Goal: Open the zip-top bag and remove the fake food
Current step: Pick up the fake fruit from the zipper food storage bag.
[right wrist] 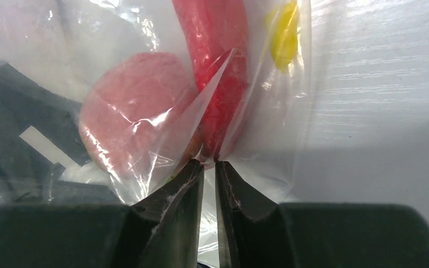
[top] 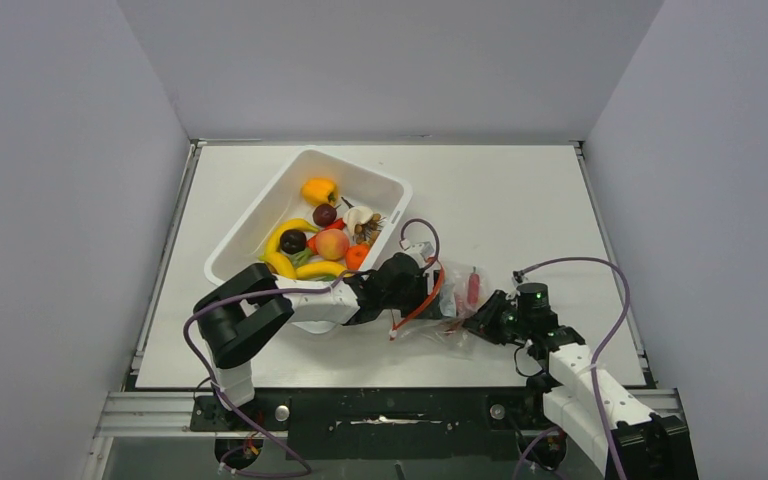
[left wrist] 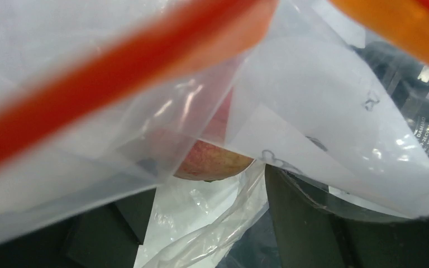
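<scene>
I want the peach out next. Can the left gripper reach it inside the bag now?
Probably yes. The left gripper is open at the mouth of the bag, with the peach just ahead; loose film drapes across and may snag. The right gripper pinches the bag.

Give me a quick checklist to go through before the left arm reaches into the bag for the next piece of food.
1. Right gripper holding the bag: ok, shut on a fold of plastic.
2. Left gripper ready to grasp: ok, fingers wide apart.
3. Bag mouth open: cannot tell, the zip strip crosses close over the left wrist camera.
4. Food inside: ok, a pink round fruit and a red chili show through the plastic.
5. Clear path to the fruit: not ok, loose film hangs in front of it.
6. Tub beside the left arm: ok.
</scene>
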`<state>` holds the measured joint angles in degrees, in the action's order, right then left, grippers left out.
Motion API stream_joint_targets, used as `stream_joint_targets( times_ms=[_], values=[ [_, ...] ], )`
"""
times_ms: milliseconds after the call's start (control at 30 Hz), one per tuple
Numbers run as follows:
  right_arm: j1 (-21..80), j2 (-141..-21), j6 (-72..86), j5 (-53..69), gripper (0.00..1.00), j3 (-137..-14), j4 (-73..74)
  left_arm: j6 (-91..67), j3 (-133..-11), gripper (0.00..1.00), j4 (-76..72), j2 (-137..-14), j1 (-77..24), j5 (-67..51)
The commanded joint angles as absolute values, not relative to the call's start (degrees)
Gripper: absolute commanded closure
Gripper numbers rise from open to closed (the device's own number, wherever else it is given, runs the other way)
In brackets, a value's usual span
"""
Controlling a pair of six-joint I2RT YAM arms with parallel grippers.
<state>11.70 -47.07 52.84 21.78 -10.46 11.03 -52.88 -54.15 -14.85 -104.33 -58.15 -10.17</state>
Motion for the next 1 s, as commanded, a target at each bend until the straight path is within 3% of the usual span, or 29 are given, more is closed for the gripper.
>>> stream_joint_targets(
  times_ms=[0, 133, 400, 533, 633, 800, 967],
  values=[
    [11.9, -46.0, 52.4, 23.7, 0.83, -11.0, 8.1, -56.1, -55.3, 0.40, -21.2, -103.3, -58.4, -7.6],
    [11.9, -45.1, 51.4, 23.0, 0.83, -12.8, 11.1, -58.3, -55.4, 0.52, -24.0, -104.2, -58.7, -8.4],
    [11.2, -38.1, 49.3, 5.2, 0.86, -24.1, 27.0, -57.3, -51.5, 0.53, -20.8, -100.7, -60.3, -6.1],
    [9.8, -41.5, 48.8, 4.7, 0.86, -26.2, 24.0, -55.4, -51.5, 0.42, -19.2, -99.0, -60.6, -3.8],
    [8.8, -47.7, 47.5, 10.8, 0.86, -25.6, 18.3, -54.0, -52.8, 0.35, -17.8, -98.0, -60.5, -1.6],
    [8.5, -57.3, 47.0, 24.0, 0.86, -21.2, 8.0, -52.7, -53.9, 0.28, -17.2, -96.5, -60.4, 1.7],
    [8.3, -61.4, 46.5, 25.0, 0.85, -17.9, 6.4, -52.5, -53.8, 0.25, -17.6, -97.3, -59.1, 2.7]
  ],
)
